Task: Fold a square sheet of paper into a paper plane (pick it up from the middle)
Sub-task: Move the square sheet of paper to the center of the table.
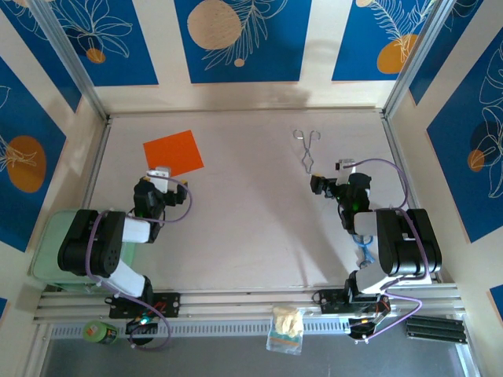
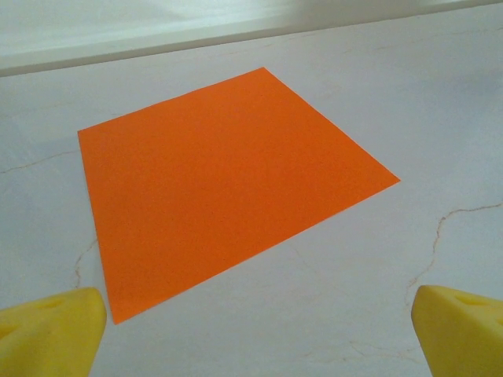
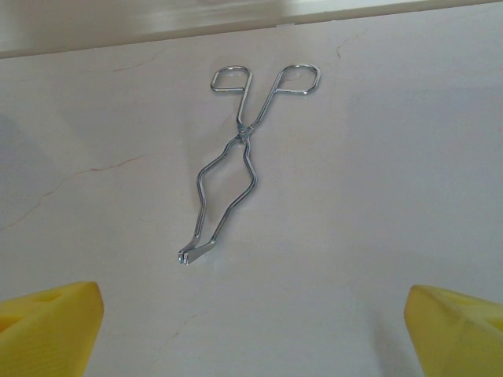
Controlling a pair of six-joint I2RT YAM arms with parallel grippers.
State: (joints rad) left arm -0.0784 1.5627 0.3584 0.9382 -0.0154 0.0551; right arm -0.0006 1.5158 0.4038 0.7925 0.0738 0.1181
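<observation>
The square sheet of paper (image 1: pixel 173 152) is bright orange and lies flat and uncreased at the far left of the white table (image 1: pixel 236 228). My left gripper (image 1: pixel 161 176) sits just at its near edge, open, with nothing between the jaws. In the left wrist view the sheet (image 2: pixel 228 184) spreads out ahead of the left gripper (image 2: pixel 259 334), whose yellow fingertips (image 2: pixel 51 330) stand wide apart in the bottom corners. My right gripper (image 1: pixel 322 185) is over on the right side of the table, also open and empty. The right wrist view shows the right gripper (image 3: pixel 255 334) over bare table.
Metal tongs (image 1: pixel 307 149) lie closed on the table just beyond the right gripper, their tips (image 3: pixel 189 255) pointing toward it. Tall walls stand on three sides of the table. A green box (image 1: pixel 49 243) stands by the left arm's base, and a small bag (image 1: pixel 285 330) lies on the near rail.
</observation>
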